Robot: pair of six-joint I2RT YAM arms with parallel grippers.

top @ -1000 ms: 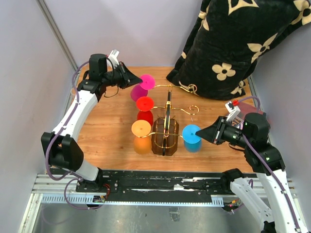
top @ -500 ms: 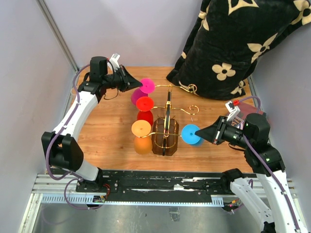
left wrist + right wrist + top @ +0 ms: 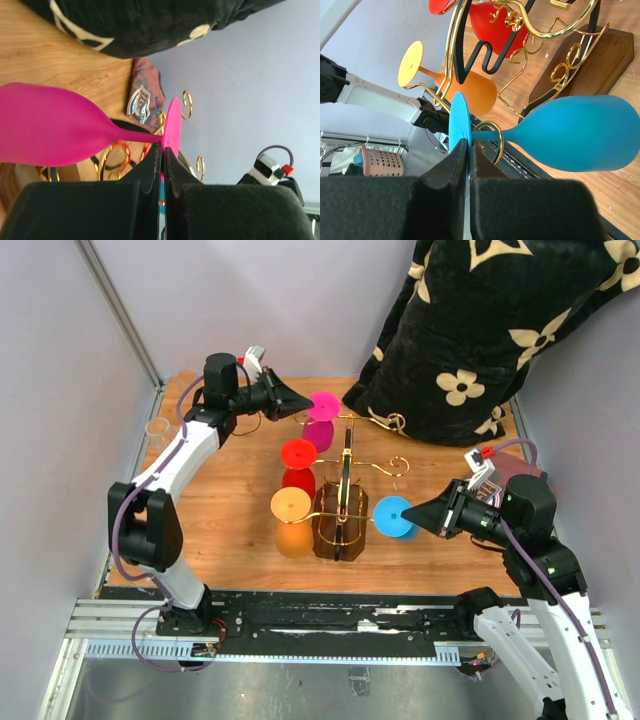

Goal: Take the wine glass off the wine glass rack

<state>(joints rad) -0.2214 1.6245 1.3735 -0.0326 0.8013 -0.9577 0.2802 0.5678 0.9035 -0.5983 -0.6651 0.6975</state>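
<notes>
The gold wire wine glass rack (image 3: pixel 346 455) stands on its dark brown base (image 3: pixel 338 532) at mid-table. My left gripper (image 3: pixel 300 400) is shut on the round foot of a pink wine glass (image 3: pixel 322 406) at the rack's far left arm; the glass lies sideways in the left wrist view (image 3: pixel 45 132). My right gripper (image 3: pixel 415 517) is shut on the foot of a blue wine glass (image 3: pixel 392 516). In the right wrist view the blue glass (image 3: pixel 570 132) has its stem inside a gold curl (image 3: pixel 496 141). A red glass (image 3: pixel 298 453) and an orange glass (image 3: pixel 290 504) hang on the rack's left side.
A black blanket with cream flowers (image 3: pixel 470 330) is heaped at the back right, close to the rack's far end. A clear plastic cup (image 3: pixel 155 428) stands at the table's left edge. Grey walls close in on both sides.
My left gripper has moved to the right with the pink glass, nearer the rack's centre line. The blue glass shifted slightly a second ago; the right arm has since held still.
</notes>
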